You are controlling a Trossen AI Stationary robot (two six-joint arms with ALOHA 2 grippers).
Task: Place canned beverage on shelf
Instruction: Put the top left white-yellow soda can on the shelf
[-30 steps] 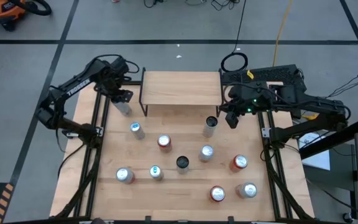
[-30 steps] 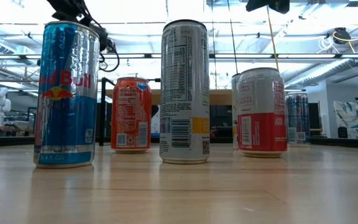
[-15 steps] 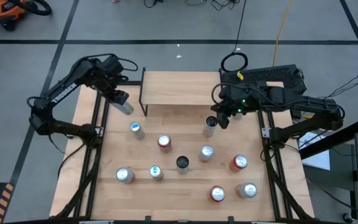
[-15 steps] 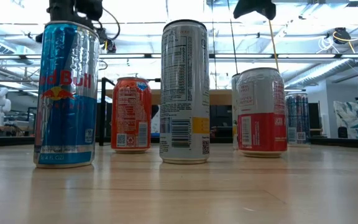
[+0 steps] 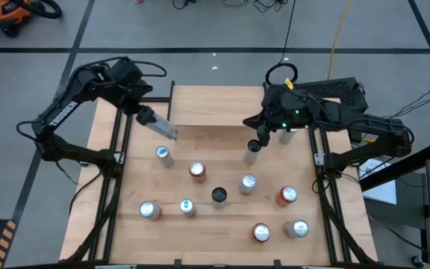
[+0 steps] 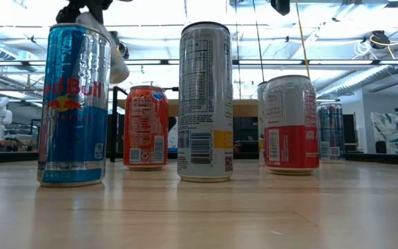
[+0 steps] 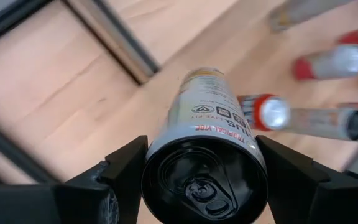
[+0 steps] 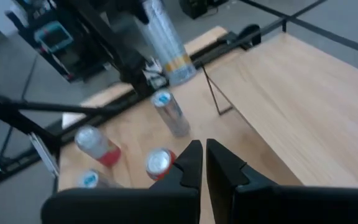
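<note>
Shelf (image 5: 219, 107) stands at the table's (image 5: 222, 246) back edge, cans (image 5: 219, 196) in front.

A slim silver can (image 5: 159, 125) with a black top, tilted on its side, hangs clamped in the left gripper (image 5: 149, 118) at the front left corner of the light wood shelf (image 5: 219, 106).

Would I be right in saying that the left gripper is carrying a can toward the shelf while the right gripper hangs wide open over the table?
Not quite. The right gripper is shut, its fingers together in the right wrist view. The rest holds: the left gripper grips a can at the shelf corner, seen in the high view.
</note>
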